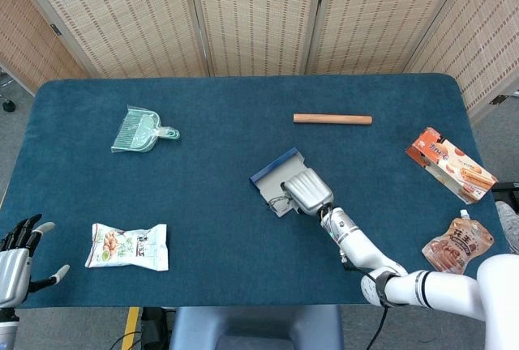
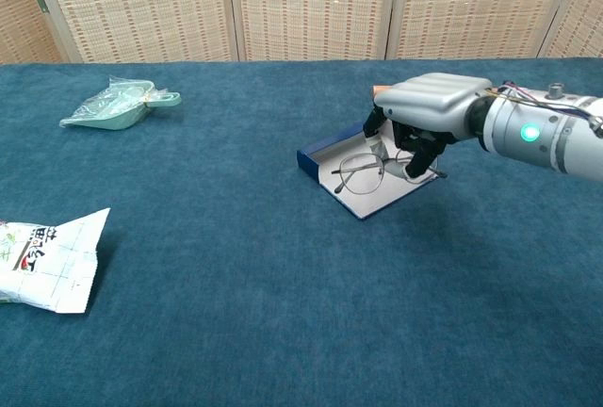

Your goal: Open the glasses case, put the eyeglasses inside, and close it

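The glasses case lies open at mid-table, a blue shell with a pale grey inside. Thin-rimmed eyeglasses are held tilted just above that open inside; in the head view only a bit of their frame shows at the case's near edge. My right hand hovers over the case, palm down, its fingers curled onto the glasses' right side and pinching them. From the head view the same hand covers the right part of the case. My left hand sits at the table's near left corner, fingers spread, holding nothing.
A green dustpan lies at the back left and a wooden stick behind the case. A snack bag lies near the left hand. An orange box and a brown pouch sit at the right edge.
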Available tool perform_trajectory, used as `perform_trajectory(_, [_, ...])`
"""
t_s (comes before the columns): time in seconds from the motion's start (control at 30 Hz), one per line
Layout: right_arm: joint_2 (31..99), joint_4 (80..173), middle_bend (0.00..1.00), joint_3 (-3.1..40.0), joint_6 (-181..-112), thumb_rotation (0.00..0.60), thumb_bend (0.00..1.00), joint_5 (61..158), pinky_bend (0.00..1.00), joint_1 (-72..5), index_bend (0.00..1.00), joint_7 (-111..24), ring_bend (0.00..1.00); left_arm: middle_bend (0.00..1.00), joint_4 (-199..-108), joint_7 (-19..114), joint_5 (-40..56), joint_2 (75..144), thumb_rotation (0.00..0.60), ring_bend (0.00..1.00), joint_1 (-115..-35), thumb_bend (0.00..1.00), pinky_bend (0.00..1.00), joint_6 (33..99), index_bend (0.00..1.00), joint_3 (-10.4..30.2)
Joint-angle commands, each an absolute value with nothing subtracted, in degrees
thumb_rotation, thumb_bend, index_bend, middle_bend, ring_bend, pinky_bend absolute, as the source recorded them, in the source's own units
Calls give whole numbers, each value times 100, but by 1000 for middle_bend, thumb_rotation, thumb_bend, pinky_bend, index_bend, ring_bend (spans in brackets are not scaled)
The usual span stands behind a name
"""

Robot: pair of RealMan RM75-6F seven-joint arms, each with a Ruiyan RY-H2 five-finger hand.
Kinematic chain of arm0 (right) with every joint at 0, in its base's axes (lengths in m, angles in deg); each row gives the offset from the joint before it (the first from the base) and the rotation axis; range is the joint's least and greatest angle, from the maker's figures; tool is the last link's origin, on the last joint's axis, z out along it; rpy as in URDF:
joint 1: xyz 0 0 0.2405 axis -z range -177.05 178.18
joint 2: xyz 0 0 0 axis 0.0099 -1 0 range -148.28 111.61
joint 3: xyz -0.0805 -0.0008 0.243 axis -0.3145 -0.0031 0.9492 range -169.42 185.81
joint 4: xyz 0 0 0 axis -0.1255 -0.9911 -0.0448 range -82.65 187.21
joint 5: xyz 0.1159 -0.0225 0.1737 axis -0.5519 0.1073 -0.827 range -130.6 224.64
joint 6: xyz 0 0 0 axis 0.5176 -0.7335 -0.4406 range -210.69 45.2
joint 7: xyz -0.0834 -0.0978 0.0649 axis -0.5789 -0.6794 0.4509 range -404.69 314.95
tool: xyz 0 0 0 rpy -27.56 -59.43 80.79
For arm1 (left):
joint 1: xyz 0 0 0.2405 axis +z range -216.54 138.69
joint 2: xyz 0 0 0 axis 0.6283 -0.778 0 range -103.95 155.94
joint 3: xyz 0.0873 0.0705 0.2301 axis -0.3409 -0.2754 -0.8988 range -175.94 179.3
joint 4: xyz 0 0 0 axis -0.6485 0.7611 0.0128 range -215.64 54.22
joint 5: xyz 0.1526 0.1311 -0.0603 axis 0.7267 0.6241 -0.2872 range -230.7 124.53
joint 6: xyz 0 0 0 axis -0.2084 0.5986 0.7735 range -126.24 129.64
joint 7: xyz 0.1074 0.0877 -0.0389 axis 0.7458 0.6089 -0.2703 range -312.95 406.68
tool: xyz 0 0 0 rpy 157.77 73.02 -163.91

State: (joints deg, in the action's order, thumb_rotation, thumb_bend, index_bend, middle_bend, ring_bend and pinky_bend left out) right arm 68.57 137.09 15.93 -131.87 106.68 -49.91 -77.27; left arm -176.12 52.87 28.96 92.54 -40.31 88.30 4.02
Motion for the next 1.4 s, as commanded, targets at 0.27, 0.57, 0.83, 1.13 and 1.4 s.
perform_trajectory(0.27, [7248,12397,1000,1645,-12551,600,383,11325,1000,-5452,600,-7026,1000,119,-17652,5337,2851,9222,600,105,-3995,199,190,8853,236,400])
perform_trajectory(0.57, [7771,11517,1000,1573,-12385,600,374,11569,1000,-5555,595,-6669,1000,119,-17638,5335,2831,9230,600,105,-3992,200,190,8822,236,393])
perform_trajectory(0.83, [8009,11213,1000,1678,-12481,600,345,11424,1000,-5538,342,-6730,1000,119,-17573,5270,2809,9238,600,105,-3972,200,190,8822,236,393])
perform_trajectory(1.13, [7928,11475,1000,1792,-12820,600,309,11376,1000,-5367,73,-6678,1000,119,-17506,5209,2809,9259,600,105,-3970,200,190,8794,236,387])
perform_trajectory(1.4, [8001,11607,1000,1763,-12788,600,273,11274,1000,-5361,3,-6912,1000,119,-17490,5196,2824,9275,600,105,-3979,199,190,8775,236,383])
